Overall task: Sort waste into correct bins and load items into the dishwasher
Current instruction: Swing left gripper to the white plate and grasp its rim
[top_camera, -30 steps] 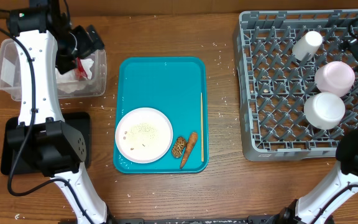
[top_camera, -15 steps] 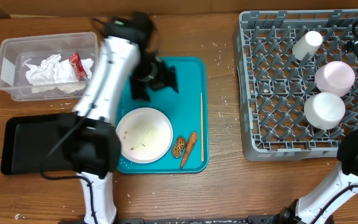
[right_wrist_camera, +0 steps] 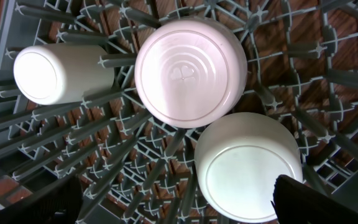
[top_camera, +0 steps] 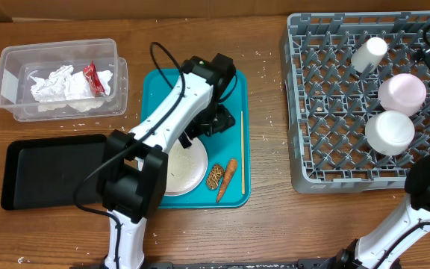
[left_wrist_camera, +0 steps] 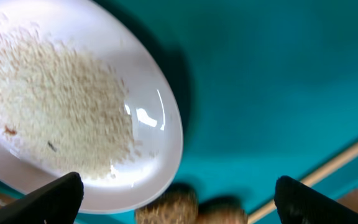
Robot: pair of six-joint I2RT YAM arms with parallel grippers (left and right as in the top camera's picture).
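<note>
Rice grains [left_wrist_camera: 55, 112] clear on plate [left_wrist_camera: 160, 155] from left wrist, arm-hidden overhead

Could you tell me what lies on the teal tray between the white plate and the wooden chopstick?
In the overhead view, the brown speckled lump and the carrot stick lie between the plate and the chopstick, at the tray's near end.

Wooden table [top_camera: 275, 224]: tub [top_camera: 58, 78], trays [top_camera: 234, 93], rack [top_camera: 327, 112]

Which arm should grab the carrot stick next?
Left. Its open gripper hangs over the teal tray, near the carrot stick. The right arm is across the table, above the bowls in the dish rack.
</note>
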